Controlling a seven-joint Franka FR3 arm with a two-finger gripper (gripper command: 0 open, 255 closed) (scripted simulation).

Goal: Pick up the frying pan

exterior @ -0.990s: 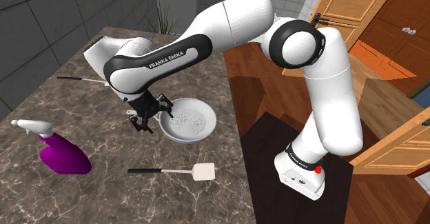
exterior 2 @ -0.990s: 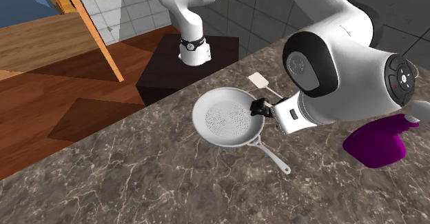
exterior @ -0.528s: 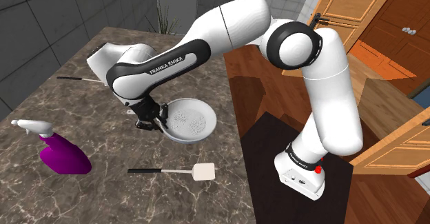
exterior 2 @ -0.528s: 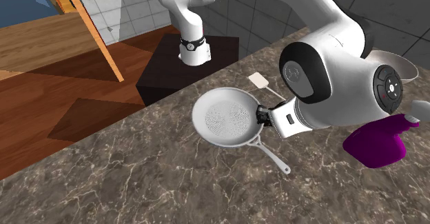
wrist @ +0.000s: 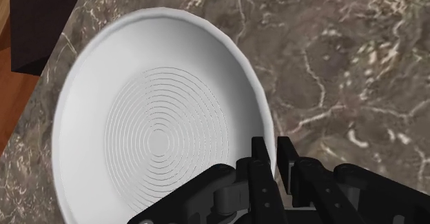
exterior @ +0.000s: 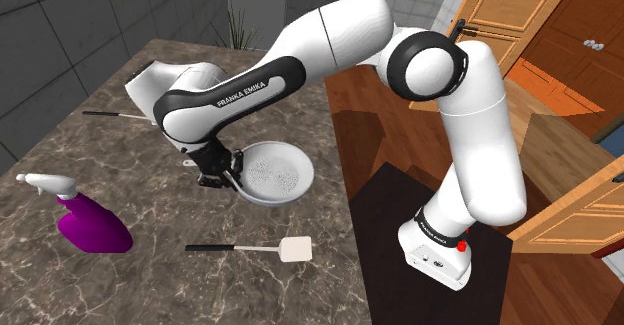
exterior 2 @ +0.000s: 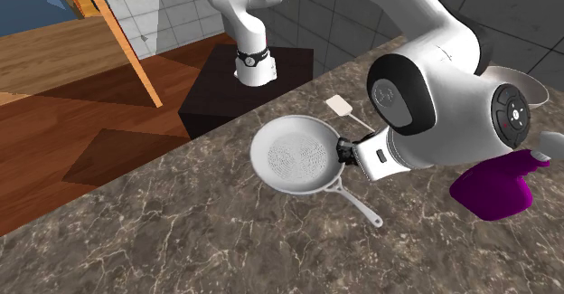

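— Gripper (wrist: 272, 148) status?
— Closed on the frying pan (wrist: 158, 136). One finger is inside the wall, one outside, and the thin rim is pinched between them. The shoulder view shows the same, with the gripper (exterior: 222, 171) at the pan's edge.
— Where's the pan relative to it?
— The bowl spreads out from the fingers on one side, over the counter (exterior: 150, 273). The handle (exterior 2: 358, 207) leaves the rim close beside the gripper (exterior 2: 342, 150), not between the jaws. Can't tell whether the base is clear of the counter.
— Step?
— Lift, I'd say. The grasp looks made.
— How to do it well?
— Go straight up, slowly, with the wrist level. The pinch is off-centre, so the bowl's weight hangs to one side and will want to droop or pivot in the fingers. Squeeze firmly and don't swing.
— Slip risk?
— Yes, likely. The rim is smooth, curved and narrow, so there's little contact.
— Materials?
— Pan is drawn plain white-grey, so no material call. It's round and shallow with a sloped wall and fine concentric rings on the flat base. The handle is a thin grey rod.
— Counter?
— Dark brown-grey stone with pale veins, marble-like, flat and hard.
— Neighbours?
— A white spatula (exterior: 270, 248) with a black handle and a purple spray bottle (exterior: 92, 225), both well apart from the gripper. They shouldn't interfere.
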